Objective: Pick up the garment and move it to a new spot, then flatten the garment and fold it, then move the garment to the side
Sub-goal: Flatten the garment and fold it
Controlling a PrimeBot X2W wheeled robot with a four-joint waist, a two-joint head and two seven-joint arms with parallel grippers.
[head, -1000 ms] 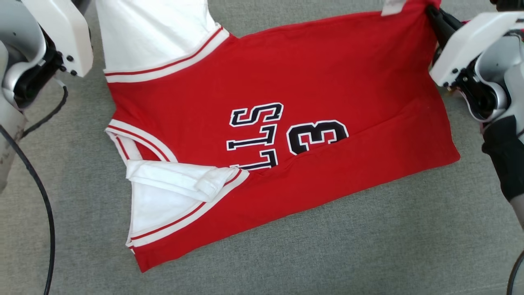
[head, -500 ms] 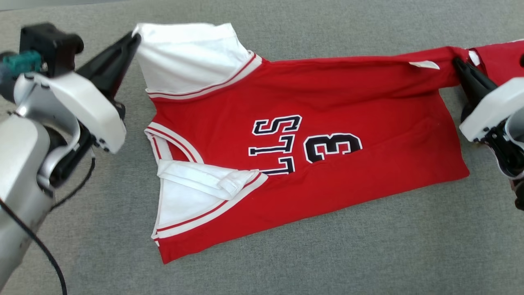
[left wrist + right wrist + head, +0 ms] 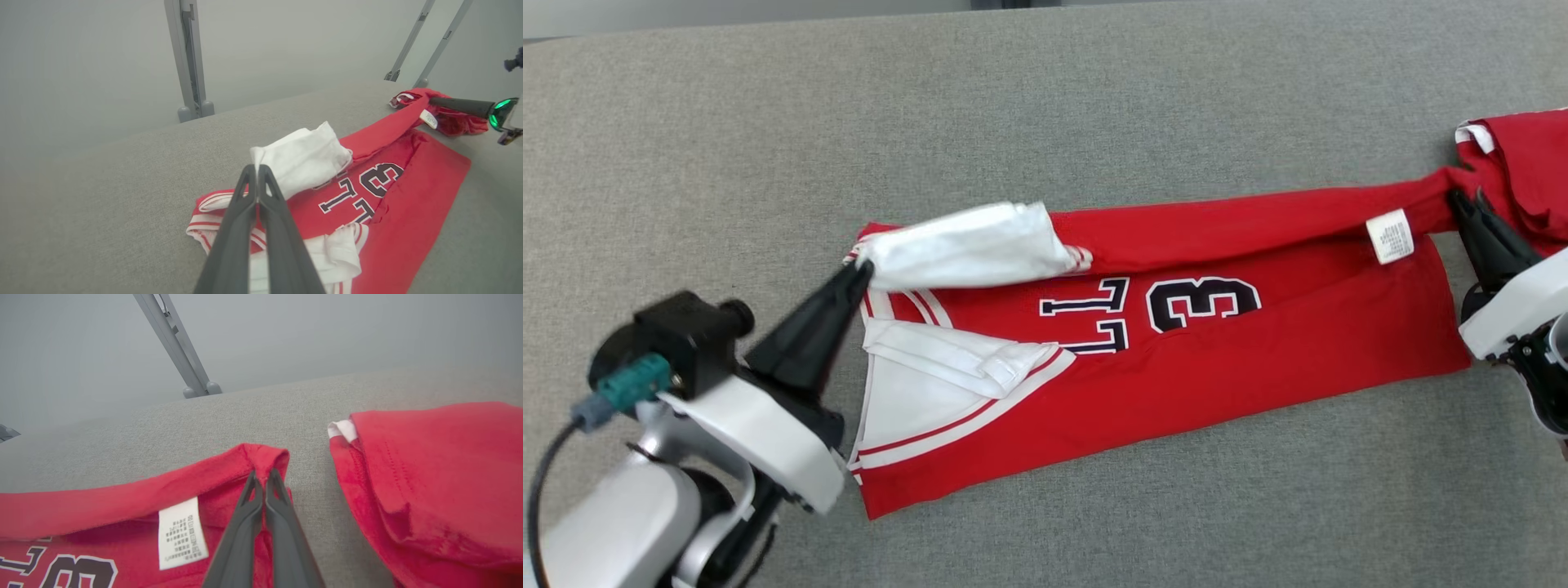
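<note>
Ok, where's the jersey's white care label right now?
In the head view the care label sits on the jersey's folded-over edge at the right, just left of the right gripper.

Red jersey (image 3: 1217, 351), half-folded, pinched taut

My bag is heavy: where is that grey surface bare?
Bare: the grey surface beyond the red jersey and the strip in front of it. Crowded: the right end, with the right claw beside a second red garment, and the corner by the left claw.
</note>
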